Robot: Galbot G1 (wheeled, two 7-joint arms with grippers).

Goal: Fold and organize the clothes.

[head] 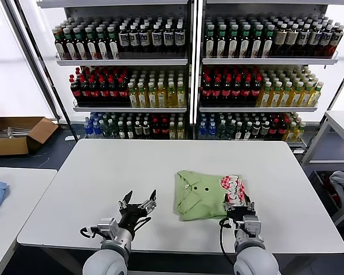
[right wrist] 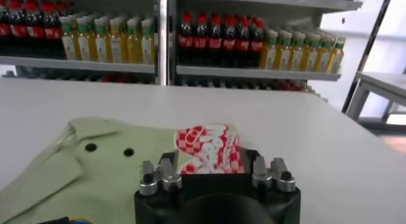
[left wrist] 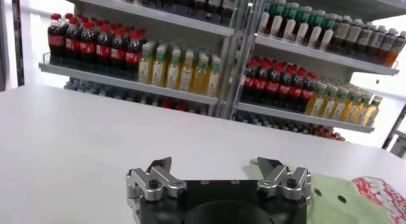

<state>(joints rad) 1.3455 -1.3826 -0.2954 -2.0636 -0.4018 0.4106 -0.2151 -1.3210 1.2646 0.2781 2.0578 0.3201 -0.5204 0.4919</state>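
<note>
Right gripper [head: 239, 201] is seen at the near right corner of the polo shirt [head: 202, 193], its fingers spread apart either side of the red-and-white print, with no cloth pinched between them as far as can be told. Left gripper [head: 137, 202] is held just beside the shirt's left edge, well above the desk [head: 103, 172], jaws spread wide and empty. The shirt is laid as a compact folded packet on the desk, collar and two small buttons turned up, slightly right of centre. The fold looks nearly finished, so the step in hand is judged to be a release and tidy-up. For that to be done well, the right gripper should be lifted straight up, clear of the top layer, so that the fold is not dragged open.
</note>
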